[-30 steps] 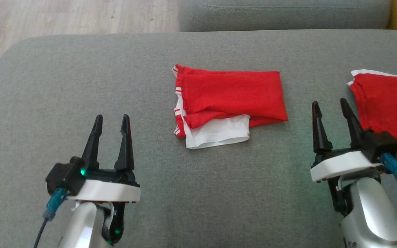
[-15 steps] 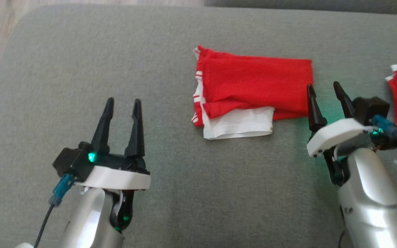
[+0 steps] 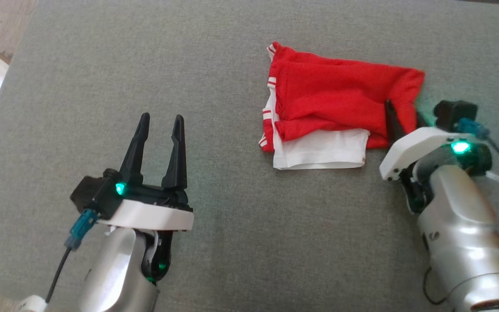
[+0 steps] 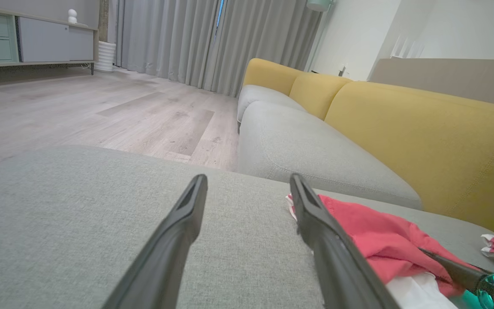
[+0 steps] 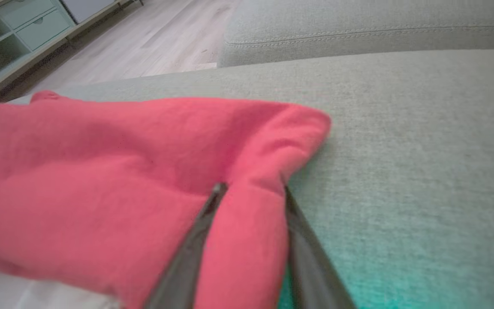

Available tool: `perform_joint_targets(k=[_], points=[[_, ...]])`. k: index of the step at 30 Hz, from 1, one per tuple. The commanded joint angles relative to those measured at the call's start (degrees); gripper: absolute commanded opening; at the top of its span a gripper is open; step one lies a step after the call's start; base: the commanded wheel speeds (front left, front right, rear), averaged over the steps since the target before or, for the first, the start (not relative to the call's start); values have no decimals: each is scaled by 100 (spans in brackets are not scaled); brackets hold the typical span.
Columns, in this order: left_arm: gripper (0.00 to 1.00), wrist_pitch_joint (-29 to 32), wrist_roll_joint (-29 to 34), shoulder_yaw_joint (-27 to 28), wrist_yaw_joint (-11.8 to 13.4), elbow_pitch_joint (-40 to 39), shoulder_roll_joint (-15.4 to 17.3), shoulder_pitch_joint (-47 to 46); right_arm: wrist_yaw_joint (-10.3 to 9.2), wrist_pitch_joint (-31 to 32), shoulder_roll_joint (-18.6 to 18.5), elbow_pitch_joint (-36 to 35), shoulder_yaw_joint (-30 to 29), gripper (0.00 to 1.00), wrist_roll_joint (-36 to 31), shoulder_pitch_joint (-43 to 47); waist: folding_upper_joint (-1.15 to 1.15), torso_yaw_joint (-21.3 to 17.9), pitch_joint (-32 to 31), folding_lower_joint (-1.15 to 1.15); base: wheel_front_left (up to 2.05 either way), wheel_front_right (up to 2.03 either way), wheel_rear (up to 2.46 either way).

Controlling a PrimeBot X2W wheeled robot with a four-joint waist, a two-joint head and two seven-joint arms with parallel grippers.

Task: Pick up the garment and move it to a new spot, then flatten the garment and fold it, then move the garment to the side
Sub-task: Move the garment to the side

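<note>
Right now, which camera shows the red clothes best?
Head view: the whole red garment shows, white part included. Right wrist view gives one corner between its fingers; left wrist view, a part behind a finger.

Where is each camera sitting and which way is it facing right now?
Head view: on the head, looking down at the grey cushion, the red garment, the left gripper and right gripper.
Left wrist view: low over the cushion, facing the yellow sofa along its open fingers.
Right wrist view: low, fingers straddling the garment's edge.
All three share the garment.
</note>
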Motion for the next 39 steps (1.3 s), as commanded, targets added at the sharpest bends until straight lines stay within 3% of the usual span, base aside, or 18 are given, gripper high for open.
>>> perform_joint_targets(k=[1, 9, 15, 21, 26, 31, 39], points=[[100, -27, 12, 203, 12, -169, 64, -206, 21, -91, 122, -40, 193, 0, -77, -44, 0, -54, -31, 0, 0, 0, 0], [100, -27, 52, 128, 11, -260, 64, -262, 21, -703, 64, -72, 394, 0, -1013, -323, 0, -521, -189, 0, 0, 0, 0], [100, -27, -3, -168, 50, -362, 64, -402, 21, -825, -291, -501, 652, 0, -1420, -342, 0, -970, -303, 0, 0, 0, 0], [100, -27, -79, -531, 131, -493, 64, -518, 21, -669, -944, -1045, 1043, 0, -1337, -359, 0, -1436, -325, 0, 0, 0, 0], [100, -27, -125, -721, 194, -580, 64, -616, 21, -250, -1753, -1596, 1278, 0, -956, -320, 0, -1682, -210, 0, 0, 0, 0], [100, -27, -122, -781, 214, -601, 64, -713, 21, 114, -2559, -2049, 1287, 0, -530, -169, 0, -1785, -6, 0, 0, 0, 0], [100, -27, -88, -737, 169, -553, 64, -853, 21, 446, -3237, -2235, 931, 0, -247, 69, 0, -1758, 294, 0, 0, 0, 0]])
